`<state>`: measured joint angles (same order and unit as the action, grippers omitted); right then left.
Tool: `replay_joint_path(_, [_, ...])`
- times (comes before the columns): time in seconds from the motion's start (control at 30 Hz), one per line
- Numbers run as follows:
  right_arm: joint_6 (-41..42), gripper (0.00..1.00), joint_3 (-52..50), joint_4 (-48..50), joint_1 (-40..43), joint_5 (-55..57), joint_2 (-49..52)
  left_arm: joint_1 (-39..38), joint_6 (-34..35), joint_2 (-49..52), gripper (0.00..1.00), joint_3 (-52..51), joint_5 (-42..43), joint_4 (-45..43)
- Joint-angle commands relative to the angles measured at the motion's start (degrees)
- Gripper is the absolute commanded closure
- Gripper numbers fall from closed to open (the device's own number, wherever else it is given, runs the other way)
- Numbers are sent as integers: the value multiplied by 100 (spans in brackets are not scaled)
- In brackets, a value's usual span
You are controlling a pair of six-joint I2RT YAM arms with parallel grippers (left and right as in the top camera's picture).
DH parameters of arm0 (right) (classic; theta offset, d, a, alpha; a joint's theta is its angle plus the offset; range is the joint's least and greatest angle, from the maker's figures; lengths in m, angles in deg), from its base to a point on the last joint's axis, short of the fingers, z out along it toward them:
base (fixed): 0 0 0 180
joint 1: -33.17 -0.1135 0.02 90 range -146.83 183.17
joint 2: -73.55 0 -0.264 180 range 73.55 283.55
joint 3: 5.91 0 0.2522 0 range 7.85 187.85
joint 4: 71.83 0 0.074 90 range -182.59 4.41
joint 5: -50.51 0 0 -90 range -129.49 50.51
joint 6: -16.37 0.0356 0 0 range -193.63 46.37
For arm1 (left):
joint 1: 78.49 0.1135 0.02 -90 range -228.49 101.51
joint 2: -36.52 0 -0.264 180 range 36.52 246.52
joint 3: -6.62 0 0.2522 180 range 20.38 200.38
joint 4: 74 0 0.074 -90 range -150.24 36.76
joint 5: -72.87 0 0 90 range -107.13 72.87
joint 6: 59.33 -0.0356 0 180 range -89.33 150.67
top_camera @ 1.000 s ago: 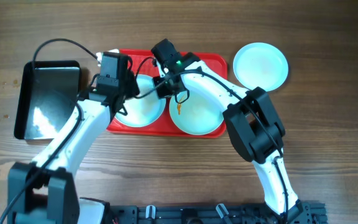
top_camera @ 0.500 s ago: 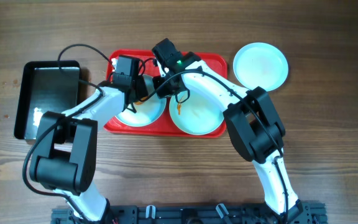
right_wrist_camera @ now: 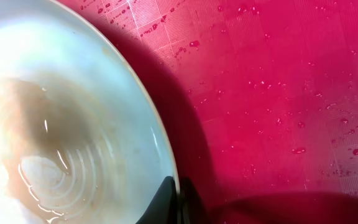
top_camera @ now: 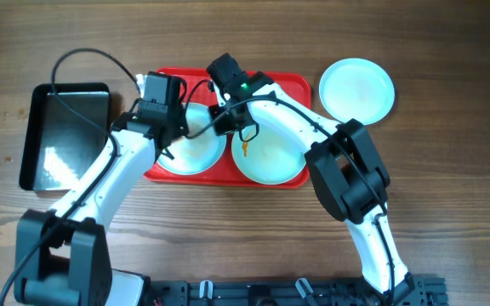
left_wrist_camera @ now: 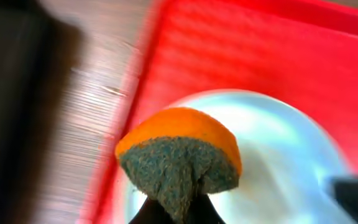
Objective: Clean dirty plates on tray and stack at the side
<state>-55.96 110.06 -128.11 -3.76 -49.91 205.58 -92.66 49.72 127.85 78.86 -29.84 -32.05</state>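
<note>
Wood-grain tabletop (top_camera: 228,238) carries the red tray (top_camera: 289,81) in the middle, with a glossy black pan (top_camera: 66,136) off to one side.

Two plates lie side by side on the tray. The wet plate (top_camera: 198,151) is on the pan's side. The smeared plate (top_camera: 270,157) next to it shows an orange smear (top_camera: 243,147) near its rim, so it looks unwiped. A lone plate (top_camera: 357,89) sits off the tray on the far side from the pan. It shows no smear, which suggests this is where the stack begins.

The left end effector (left_wrist_camera: 174,214) is clamped on a folded sponge (left_wrist_camera: 179,155), orange below and dark scouring face up. It hangs over the wet plate's inner surface, placed for scrubbing.

The right end effector (right_wrist_camera: 178,202) has its tips closed tight on a plate rim. Judging by the wet rings and faint brown film inside, this is likely the wet plate, held by the edge to stop it sliding under the sponge.
</note>
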Motion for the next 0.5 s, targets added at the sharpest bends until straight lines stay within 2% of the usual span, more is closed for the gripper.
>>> replay_joint_path(0.0, [-111,96,42,-28,31,157,94,-24,422,487,96,-76,1703,-4])
replay_joint_path(0.13, [-109,96,42,-42,31,157,94,-20,387,1115,96,-225,1521,76])
replay_joint_path(0.23, [-111,96,42,-39,31,160,94,-20,387,1152,96,-225,304,439])
replay_joint_path(0.33, [-114,96,42,-37,31,162,94,-20,387,1141,96,-223,-1585,872])
replay_joint_path(0.37, [-114,95,42,-35,31,160,94,-20,385,1126,96,-221,-1891,874])
replay_joint_path(0.47, [-116,96,42,-31,31,164,94,-17,120,946,96,4,-1996,874])
